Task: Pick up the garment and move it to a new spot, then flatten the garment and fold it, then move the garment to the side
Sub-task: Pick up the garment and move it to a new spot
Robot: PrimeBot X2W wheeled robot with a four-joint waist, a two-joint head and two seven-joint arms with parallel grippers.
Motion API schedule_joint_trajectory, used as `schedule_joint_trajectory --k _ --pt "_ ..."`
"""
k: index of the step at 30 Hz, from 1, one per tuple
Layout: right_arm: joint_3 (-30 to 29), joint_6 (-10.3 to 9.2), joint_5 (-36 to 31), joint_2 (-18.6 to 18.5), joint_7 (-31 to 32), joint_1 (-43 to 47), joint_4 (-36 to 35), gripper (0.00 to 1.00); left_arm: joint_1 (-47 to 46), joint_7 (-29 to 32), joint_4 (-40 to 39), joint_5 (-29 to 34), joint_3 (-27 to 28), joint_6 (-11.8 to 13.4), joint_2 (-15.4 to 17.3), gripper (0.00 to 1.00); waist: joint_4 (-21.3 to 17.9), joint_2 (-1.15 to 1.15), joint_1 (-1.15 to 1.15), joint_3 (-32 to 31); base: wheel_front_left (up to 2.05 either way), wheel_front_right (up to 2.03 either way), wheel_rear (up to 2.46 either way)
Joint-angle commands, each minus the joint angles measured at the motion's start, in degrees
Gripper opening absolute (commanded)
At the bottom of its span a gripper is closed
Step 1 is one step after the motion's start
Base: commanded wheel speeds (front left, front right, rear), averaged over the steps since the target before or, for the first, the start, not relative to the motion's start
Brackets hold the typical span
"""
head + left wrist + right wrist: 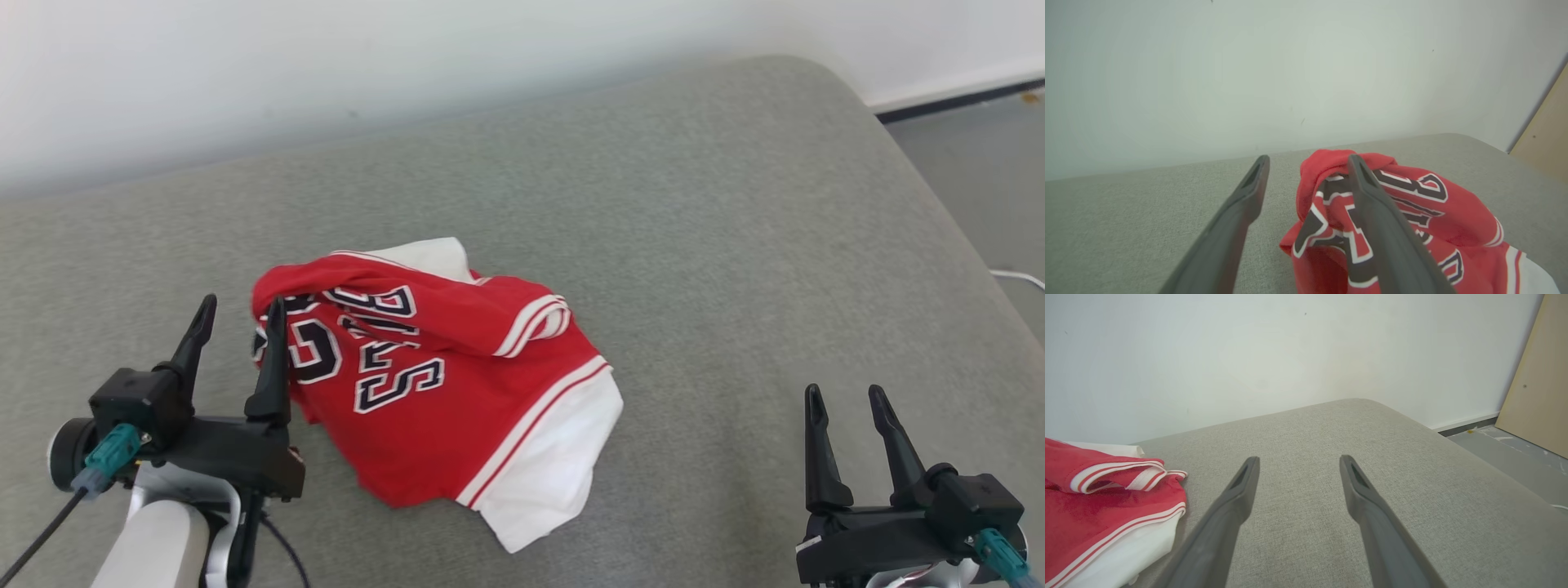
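Observation:
The garment is a red and white jersey with dark lettering, lying crumpled in a heap on the grey cushioned surface. My left gripper stands open at the heap's left edge; its right finger overlaps the red cloth and nothing is between the fingers. In the left wrist view the garment bunches behind the right finger of the left gripper. My right gripper is open over bare cushion at the lower right, well apart from the cloth. The right wrist view has the right gripper open, with the garment at the left edge.
The cushion's rounded right edge drops to a grey floor. A white wall runs behind. A tan board leans at the far right. A white cable lies on the floor.

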Motion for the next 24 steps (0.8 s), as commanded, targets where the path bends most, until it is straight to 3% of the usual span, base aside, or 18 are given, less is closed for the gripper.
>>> schedule_joint_trajectory --k 1,12,24 --pt "-0.1 -0.12 0.1 -0.1 -0.03 -0.05 -0.22 1.0 0.49 -0.77 -0.26 -0.99 0.25 0.05 -0.56 1.0 2.08 0.0 0.0 -1.3 0.0 0.0 0.0" --pt "0.04 -0.12 -0.98 -0.1 -0.03 1.6 -1.4 1.0 3.61 -5.39 -3.91 -0.07 2.28 0.75 -0.5 1.0 9.02 0.0 0.0 -5.75 0.0 0.0 0.0" --pt "0.55 -0.12 -1.43 -0.1 -0.03 3.33 -1.82 1.0 14.55 -6.19 -9.17 1.88 6.87 -0.68 -0.33 1.0 12.36 0.0 0.0 -8.19 0.0 0.0 0.0"
